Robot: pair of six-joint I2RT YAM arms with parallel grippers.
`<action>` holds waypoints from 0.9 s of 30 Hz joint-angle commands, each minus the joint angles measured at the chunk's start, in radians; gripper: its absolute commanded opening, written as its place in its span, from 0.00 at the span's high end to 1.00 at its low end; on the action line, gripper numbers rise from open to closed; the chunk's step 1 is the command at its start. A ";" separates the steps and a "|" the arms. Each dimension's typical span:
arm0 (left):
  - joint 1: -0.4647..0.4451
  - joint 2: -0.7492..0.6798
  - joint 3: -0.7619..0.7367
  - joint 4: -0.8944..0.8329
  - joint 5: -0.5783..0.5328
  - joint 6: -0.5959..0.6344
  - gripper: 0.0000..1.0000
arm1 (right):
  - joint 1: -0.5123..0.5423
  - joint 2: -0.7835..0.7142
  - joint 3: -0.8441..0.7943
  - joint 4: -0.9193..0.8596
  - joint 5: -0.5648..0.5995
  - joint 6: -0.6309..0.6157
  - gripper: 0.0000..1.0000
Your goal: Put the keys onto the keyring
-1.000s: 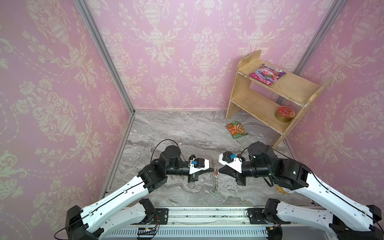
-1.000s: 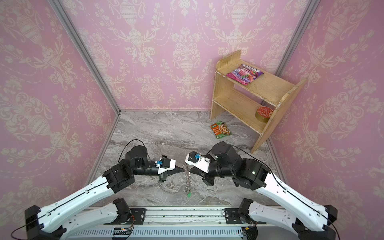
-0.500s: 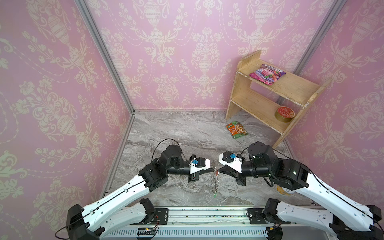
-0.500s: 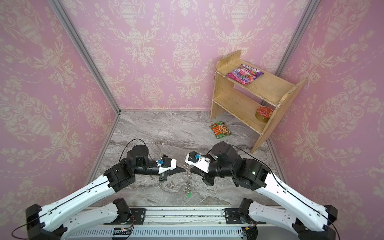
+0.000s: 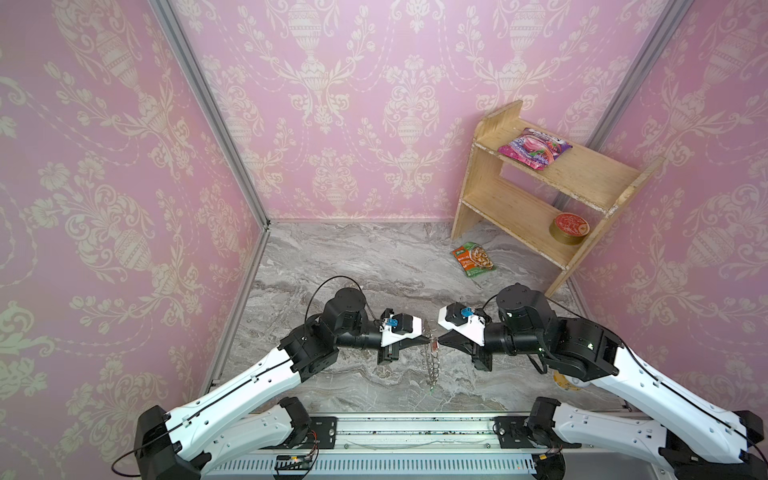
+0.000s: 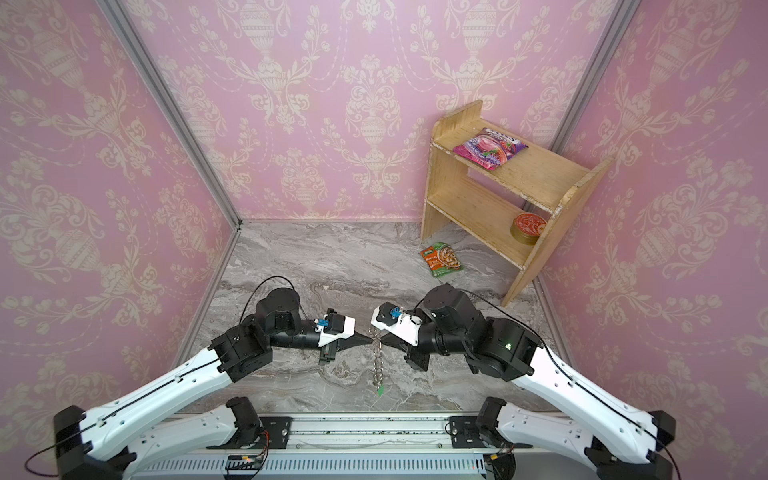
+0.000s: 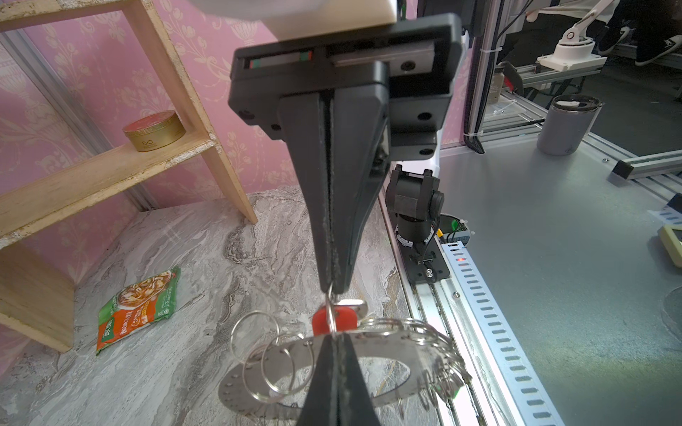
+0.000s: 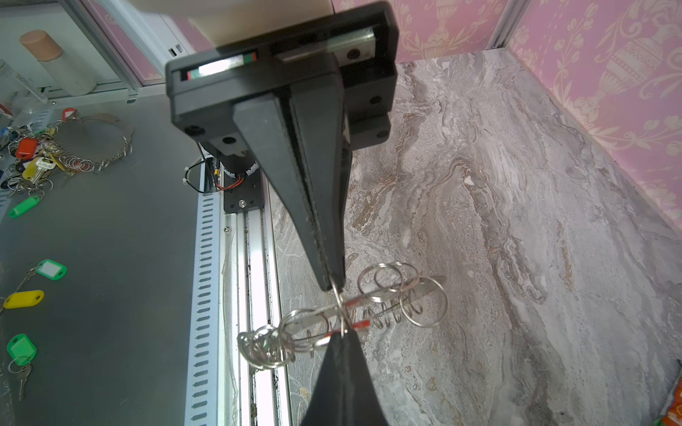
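Note:
The keyring (image 5: 432,365) (image 6: 377,361), a flat grey ring rimmed with wire loops, hangs edge-on in the air between both grippers. In the left wrist view its plate (image 7: 387,348) is almost level. My left gripper (image 5: 428,340) (image 7: 334,335) is shut on one small wire loop at its rim. My right gripper (image 5: 439,341) (image 8: 343,333) faces it tip to tip and is shut on the same loop. The red-tagged key (image 7: 324,320) sits at that loop, between the tips. A green tag (image 6: 379,390) dangles at the keyring's low end.
A wooden shelf (image 5: 540,195) at the back right carries a pink packet (image 5: 534,147) and a round tin (image 5: 568,226). An orange-green food packet (image 5: 473,259) lies on the marble floor. A metal rail (image 5: 415,432) runs along the front. Spare keys and tags (image 8: 26,147) lie outside the cell.
The left arm's wrist has crept slightly right and toward the back. Both grippers stay shut at the keyring, which hangs as before.

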 commanded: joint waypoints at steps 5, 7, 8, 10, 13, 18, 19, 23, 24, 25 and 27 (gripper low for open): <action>0.005 0.014 0.028 -0.058 0.051 -0.008 1.00 | 0.001 -0.023 0.012 0.058 0.020 -0.015 1.00; 0.004 0.017 0.029 -0.060 0.055 -0.007 1.00 | 0.002 -0.022 0.013 0.058 0.023 -0.016 1.00; 0.004 0.018 0.031 -0.064 0.057 -0.007 1.00 | 0.000 -0.022 0.015 0.059 0.022 -0.017 1.00; 0.003 0.022 0.035 -0.070 0.060 -0.002 1.00 | 0.001 -0.021 0.015 0.059 0.026 -0.017 1.00; 0.002 0.025 0.040 -0.083 0.062 0.004 1.00 | 0.000 -0.018 0.017 0.057 0.029 -0.020 1.00; 0.003 0.033 0.046 -0.093 0.069 0.007 1.00 | 0.000 -0.020 0.022 0.053 0.034 -0.021 1.00; 0.002 0.035 0.048 -0.095 0.071 0.007 1.00 | 0.001 -0.021 0.023 0.053 0.038 -0.021 1.00; 0.003 0.041 0.052 -0.104 0.072 0.012 1.00 | 0.000 -0.021 0.027 0.052 0.041 -0.025 1.00; 0.003 0.042 0.053 -0.107 0.072 0.013 1.00 | 0.000 -0.020 0.027 0.053 0.037 -0.024 1.00; 0.002 0.042 0.054 -0.109 0.072 0.014 1.00 | 0.001 -0.020 0.028 0.054 0.037 -0.024 1.00; 0.003 0.043 0.053 -0.112 0.069 0.016 1.00 | 0.000 -0.021 0.028 0.056 0.035 -0.025 1.00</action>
